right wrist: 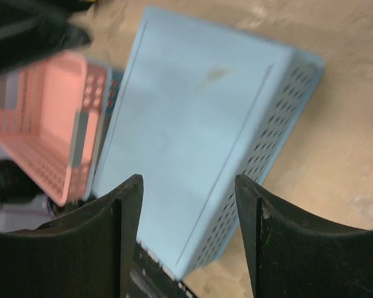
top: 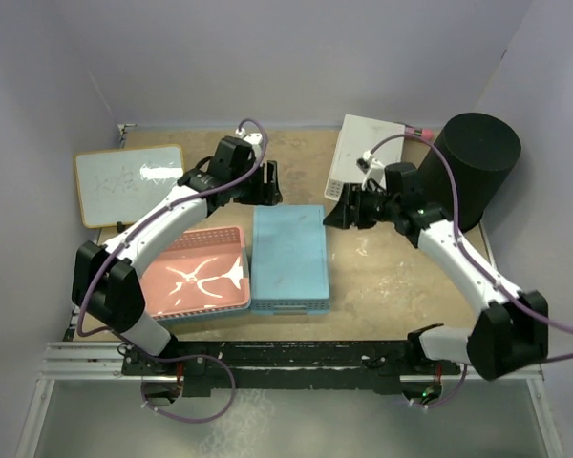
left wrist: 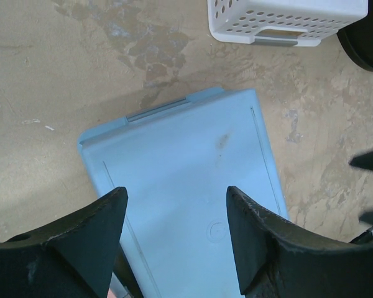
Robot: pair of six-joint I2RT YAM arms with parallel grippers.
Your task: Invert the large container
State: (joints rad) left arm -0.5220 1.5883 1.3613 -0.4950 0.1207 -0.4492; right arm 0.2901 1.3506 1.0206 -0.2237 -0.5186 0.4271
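A tall round matte-black plastic pot stands on end at the far right corner of the worktop [top: 382, 277], its upward face uniformly dark, so whether mouth or base is uppermost cannot be told.

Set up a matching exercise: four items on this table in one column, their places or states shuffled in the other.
1. black container
2. blue basket
3. pink basket
4. whiteboard

A. far left
B. centre, flat base facing up
C. far right corner
D. near left, open side up

Pairs: 1-C, 2-B, 3-D, 4-A
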